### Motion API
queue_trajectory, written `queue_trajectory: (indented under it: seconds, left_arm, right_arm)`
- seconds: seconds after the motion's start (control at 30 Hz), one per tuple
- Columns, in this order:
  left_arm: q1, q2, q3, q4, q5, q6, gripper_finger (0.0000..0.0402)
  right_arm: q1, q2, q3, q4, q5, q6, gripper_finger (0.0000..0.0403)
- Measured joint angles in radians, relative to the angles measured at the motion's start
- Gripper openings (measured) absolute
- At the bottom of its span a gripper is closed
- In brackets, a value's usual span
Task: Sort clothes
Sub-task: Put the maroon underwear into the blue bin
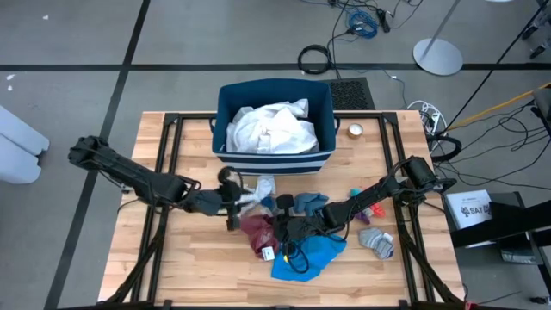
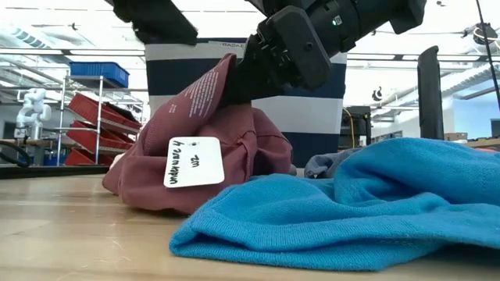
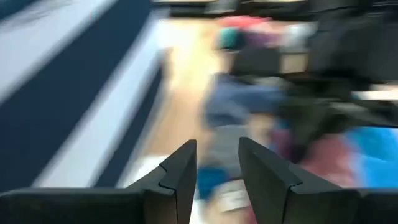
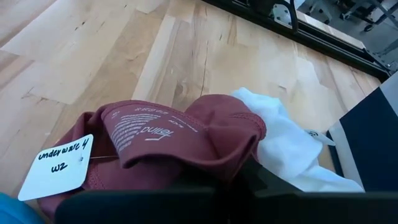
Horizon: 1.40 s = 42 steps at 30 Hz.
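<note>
— Maroon garment (image 1: 256,231) lying bunched on the wooden table (image 1: 189,275), just in front of the navy striped bin (image 1: 274,160); pinched at its upper fold by the right gripper (image 1: 284,227). White hang tag (image 2: 193,161) with handwriting dangling off its side.

— Touching anything else?

— Resting against the bright blue garment (image 1: 307,255) spread toward the table's front edge, and lying beside a white piece (image 4: 287,144) on the bin side. Right fingers closing tight on the maroon cloth, fabric bulging around them in the low view.

— And the left gripper (image 1: 231,200)?

— Hovering just beside the pile, between bin and maroon garment. Fingers (image 3: 180,180) standing narrowly apart, gripping nothing.

— Remaining clothes?

— Sitting in a loose row near the bin's front: a dark blue-grey piece (image 1: 308,203), a small red piece (image 1: 372,210) farther toward the right side, grey socks (image 1: 377,243) near the right edge. White clothing (image 1: 272,129) filling the bin, heaped within its rim.
</note>
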Motion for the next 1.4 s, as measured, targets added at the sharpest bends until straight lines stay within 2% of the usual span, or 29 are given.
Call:
queue_trajectory:
  seconds: [0.1, 0.17, 0.37, 0.47, 0.8, 0.93, 1.27, 1.4]
  left_arm:
    - [0.000, -0.001, 0.000, -0.135, -0.166, -0.127, 0.0130]
    - [0.003, 0.006, 0.000, -0.225, -0.211, -0.200, 0.0130]
    - [0.008, 0.040, 0.000, -0.368, -0.150, -0.266, 0.0129]
    - [0.008, 0.055, 0.000, -0.372, -0.106, -0.262, 0.0129]
    - [0.008, 0.060, 0.000, -0.372, -0.105, -0.260, 0.0129]
    - [0.009, 0.060, 0.000, -0.373, -0.105, -0.259, 0.0129]
    - [0.008, 0.060, 0.000, -0.395, -0.103, -0.258, 0.0129]
    - [0.008, 0.060, 0.000, -0.396, -0.103, -0.258, 0.0129]
  right_arm:
    - [0.000, 0.000, 0.000, 0.000, 0.000, 0.005, 0.0000]
    - [0.000, 0.000, 0.000, 0.000, 0.001, 0.005, 0.0000]
    - [-0.002, 0.000, 0.000, -0.001, 0.001, 0.007, 0.0000]
    - [-0.003, 0.000, 0.000, -0.001, 0.001, 0.007, 0.0000]
    - [-0.003, 0.000, 0.000, 0.000, 0.007, 0.006, 0.0000]
    - [0.005, -0.028, 0.000, 0.000, 0.016, -0.046, 0.0000]
    - [0.092, -0.222, 0.001, -0.056, 0.209, -0.097, 0.0000]
    - [0.138, -0.300, 0.001, -0.071, 0.331, -0.179, 0.0000]
